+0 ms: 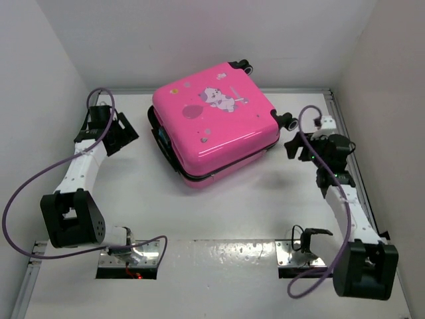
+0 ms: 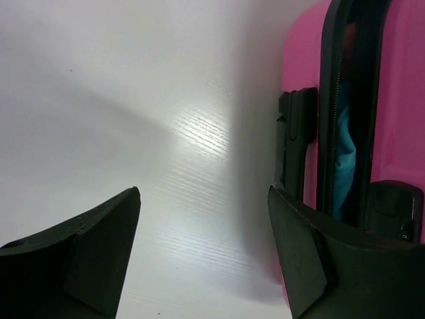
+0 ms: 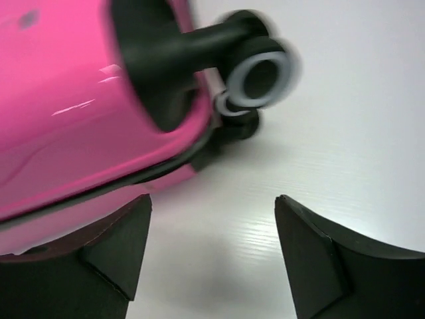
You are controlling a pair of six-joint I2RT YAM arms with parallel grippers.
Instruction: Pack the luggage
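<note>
Where the left fingers (image 1: 127,135) stood: at 9 o'clock of the luggage (image 1: 212,123), just beside its side wall, spread wide and holding nothing. The wrist view showed only bare bench (image 2: 133,133) between them.
Seam: on the side facing those fingers the two shells were not drawn tight. Teal cloth (image 2: 345,153) showed in the gap, beside a black side handle (image 2: 295,146).
Luggage place: flat on the far half of the bench, about 12 o'clock from the arm bases, turned cornerwise, printed shell up.
Handling, judged: a stiff hard shell, glossy and likely slippery on its broad faces. It looked bulky for such fingers, though probably light for its size. The wheels (image 1: 287,121) could let it roll if tipped onto them.
Hold, judged: the side handle or a shell edge at the seam, not the smooth lid.
Right fingers (image 1: 292,145): at 3 o'clock of the luggage, near one of the wheels, spread apart and empty. Whether the inner one brushed the shell could not be told.
</note>
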